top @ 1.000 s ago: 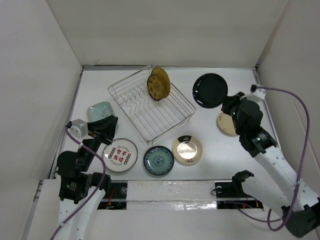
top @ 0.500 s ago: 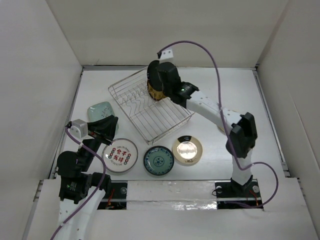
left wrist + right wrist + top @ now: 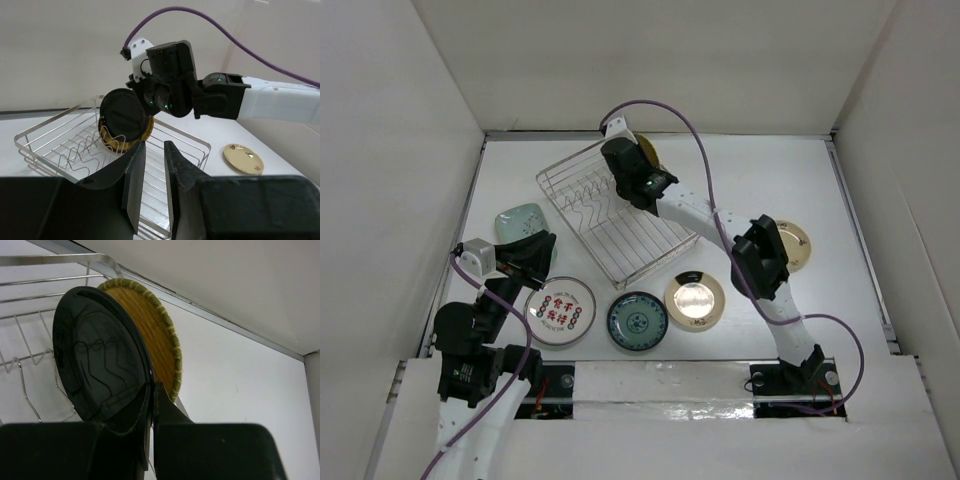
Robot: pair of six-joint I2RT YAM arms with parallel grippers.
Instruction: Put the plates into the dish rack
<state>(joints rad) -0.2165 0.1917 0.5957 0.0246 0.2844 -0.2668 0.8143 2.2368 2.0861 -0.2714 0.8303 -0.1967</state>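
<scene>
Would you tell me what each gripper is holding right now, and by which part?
The right gripper pinches the black plate at its rim; the left gripper holds nothing.

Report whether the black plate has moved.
Yes. The black plate left the table right of the dish rack; the right end effector now holds it on edge at the rack's far corner, beside the tan plate.

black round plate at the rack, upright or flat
Upright, on edge: right gripper holds the black round plate beside the tan plate at the silver wire rack.
</scene>
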